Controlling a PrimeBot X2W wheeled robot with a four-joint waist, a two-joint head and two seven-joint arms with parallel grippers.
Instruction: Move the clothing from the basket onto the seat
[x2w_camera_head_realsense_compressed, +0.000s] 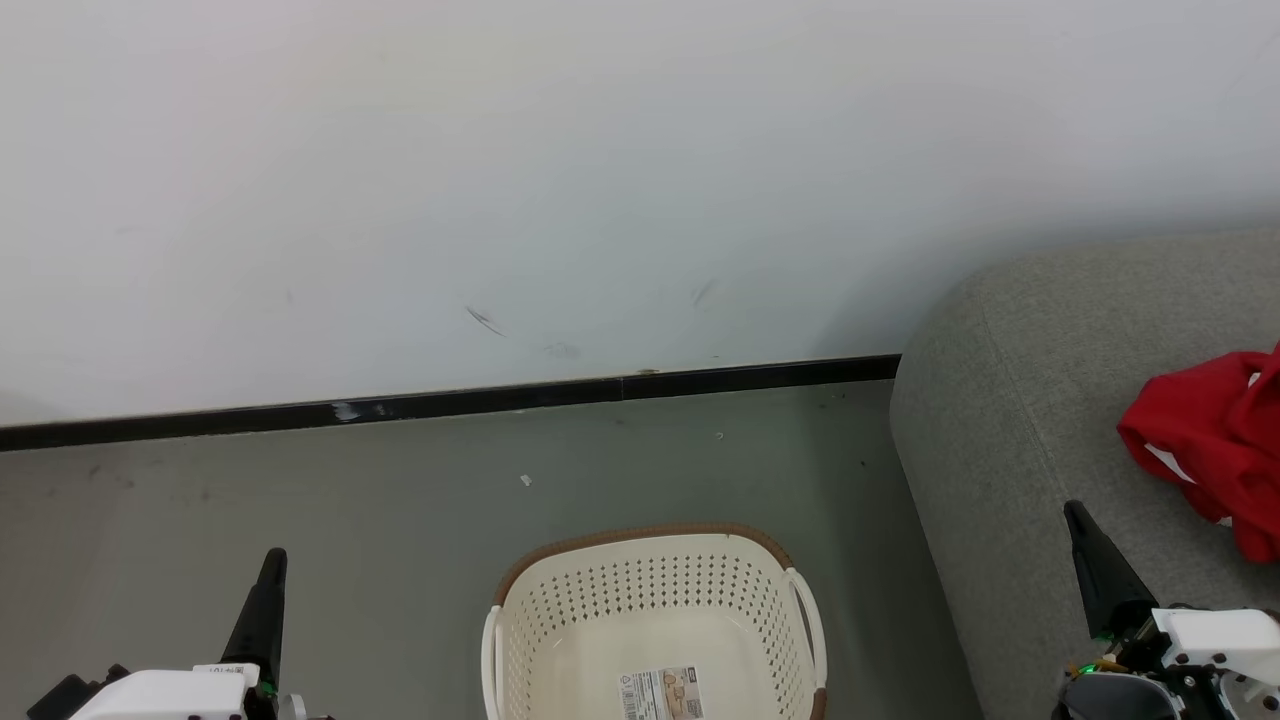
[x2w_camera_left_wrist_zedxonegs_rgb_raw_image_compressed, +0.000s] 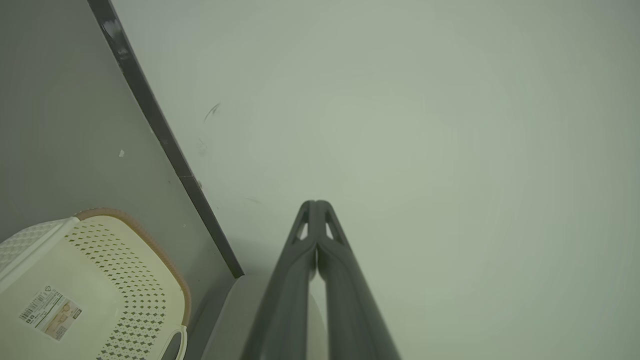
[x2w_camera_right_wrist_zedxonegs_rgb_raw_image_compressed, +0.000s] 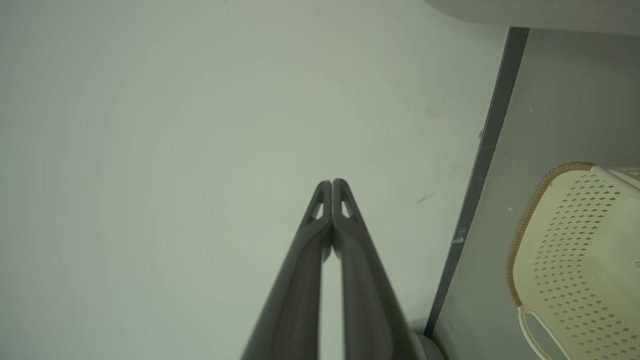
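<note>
Clothing (x2w_camera_head_realsense_compressed: 1210, 440), red crumpled fabric, on rounded grey seat (x2w_camera_head_realsense_compressed: 1000, 450); perf. plastic basket (x2w_camera_head_realsense_compressed: 650, 590)

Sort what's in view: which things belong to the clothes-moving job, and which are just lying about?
Job: sofa; red clothing, lying on it; basket, bare where visible; left gripper and right gripper, both shut.

Just lying about: white scrap on the floor; black skirting board; scuffed wall.

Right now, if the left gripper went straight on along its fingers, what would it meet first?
Probably the pale wall, above the black baseboard; the shut left gripper points at it with nothing between. How far is unclear.
</note>
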